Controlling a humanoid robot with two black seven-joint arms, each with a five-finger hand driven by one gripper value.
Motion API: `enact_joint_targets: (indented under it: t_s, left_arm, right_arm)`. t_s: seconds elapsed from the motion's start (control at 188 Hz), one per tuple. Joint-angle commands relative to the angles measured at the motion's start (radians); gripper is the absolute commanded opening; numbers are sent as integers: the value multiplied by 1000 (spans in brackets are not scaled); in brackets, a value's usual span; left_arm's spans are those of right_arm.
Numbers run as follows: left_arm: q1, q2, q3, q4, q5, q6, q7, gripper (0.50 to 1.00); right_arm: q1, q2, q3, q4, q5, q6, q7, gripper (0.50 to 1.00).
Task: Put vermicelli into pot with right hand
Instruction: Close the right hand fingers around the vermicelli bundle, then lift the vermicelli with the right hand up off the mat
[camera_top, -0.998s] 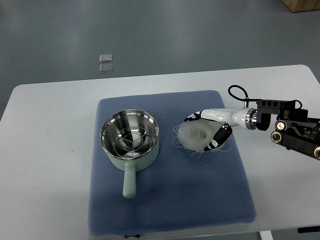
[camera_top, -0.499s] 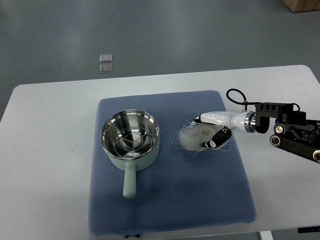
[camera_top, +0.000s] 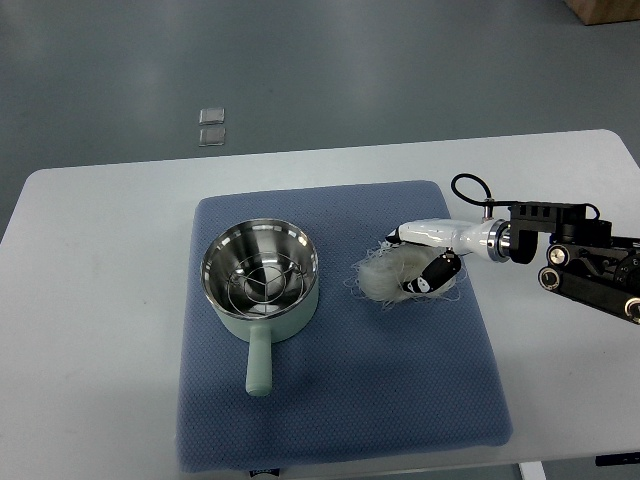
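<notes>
Lying as a pale, tangled nest of thin translucent strands, the vermicelli (camera_top: 385, 275) spreads loose loops out past the fingers closed around it. It sits on a blue textured mat (camera_top: 340, 400) that covers the middle of a white table (camera_top: 100, 300), with grey floor beyond and two small clear squares (camera_top: 211, 126) on it. The right hand (camera_top: 425, 262) reaches in from the right edge, its white and black fingers (camera_top: 433, 275) clamped on the bundle's right part; most strands lie just left of the palm. Farther left of the hand, well apart from it, stands the pot (camera_top: 261, 280), steel inside, mint outside, handle pointing toward the camera.
</notes>
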Motion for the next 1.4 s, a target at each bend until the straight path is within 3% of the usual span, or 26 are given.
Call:
enact_joint_targets:
  t_s: [0.0,0.488,0.956,1.173,1.396]
  left_arm:
    - [0,0,0,0,0,0,0,1000]
    - [0,0,0,0,0,0,0,1000]
    - [0,0,0,0,0,0,0,1000]
    - [0,0,0,0,0,0,0,1000]
    - [0,0,0,0,0,0,0,1000]
  right_arm:
    - [2,-5,5,2,2,-8,25,500]
    - [2,-23,20,2,38,-84,105,500]
    - [123,-66,224,29,69,-52,131,500]
    - [135,7,367,86,72,-52,160,500]
    - [111,176,376,112,69,-49,153,500]
